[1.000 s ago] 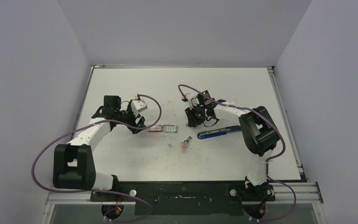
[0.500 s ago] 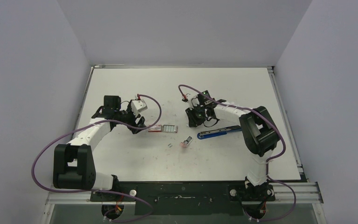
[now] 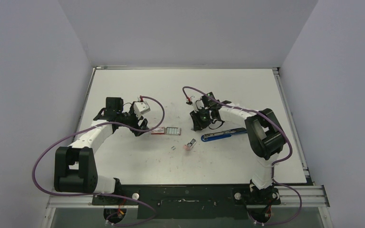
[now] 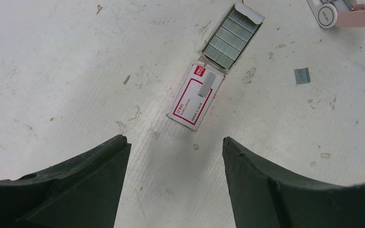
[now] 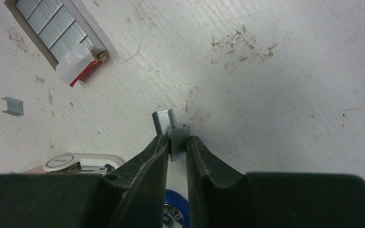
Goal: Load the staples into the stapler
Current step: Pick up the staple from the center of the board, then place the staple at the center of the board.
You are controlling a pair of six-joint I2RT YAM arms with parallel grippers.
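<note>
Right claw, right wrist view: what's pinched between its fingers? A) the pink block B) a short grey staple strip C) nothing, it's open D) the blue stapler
B: the right claw is shut on a short grey staple strip, whose end sticks out past the fingertips.

The scuffed white surface [image 3: 123, 90] carries a red-and-white box [image 3: 158, 130] at centre, with rows of staples [image 3: 173, 130] exposed just right of it. Nearer lie a loose staple strip [image 3: 173, 147] and a pink block [image 3: 190, 144]. The blue stapler [image 3: 223, 134] lies further right.
</note>
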